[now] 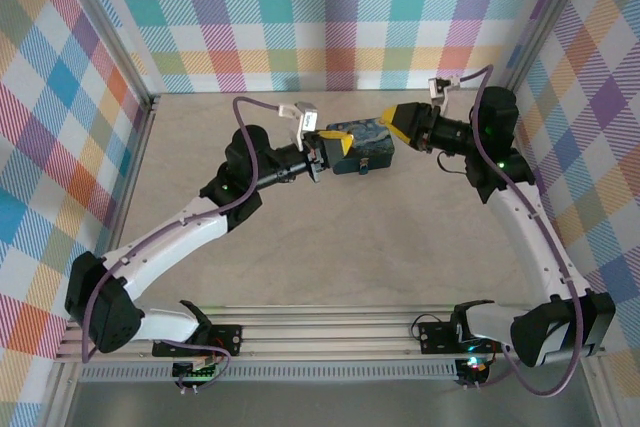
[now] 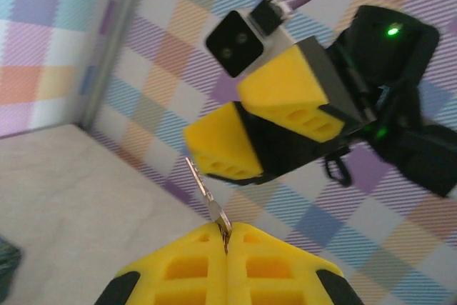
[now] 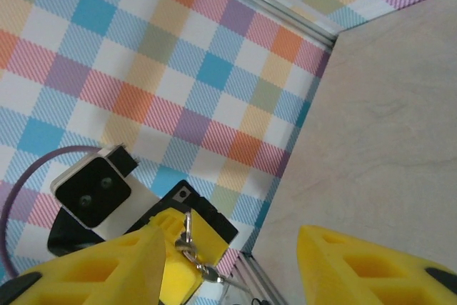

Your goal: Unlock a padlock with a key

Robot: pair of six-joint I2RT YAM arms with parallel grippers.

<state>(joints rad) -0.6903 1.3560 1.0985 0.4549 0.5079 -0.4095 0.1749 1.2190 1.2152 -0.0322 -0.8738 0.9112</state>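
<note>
Pointing which way is the key (image 2: 207, 198), Mara?

Up and to the left in the left wrist view, Jon. Its long axis runs from the pinched end, tilted a little off upright. The thin free end aims at the lower yellow finger (image 2: 214, 151) of the right gripper (image 3: 231, 241). Whether it touches that finger I cannot tell.

What holds it?

The left gripper (image 2: 226, 232). Its 2 yellow pads are pressed flat together, with the key's base nipped at the very tips.

And the right gripper?

Its 2 fingers stand well apart with nothing between them, facing the left gripper head-on and close.

Where is the padlock (image 1: 366, 168)?

In the top view it is a tiny dark lump at the near edge of the blue painted tin (image 1: 362, 142). The tin sits on the table (image 1: 350, 257), between the 2 grippers. The lump is too small to tell its shackle, or which way it points.
</note>
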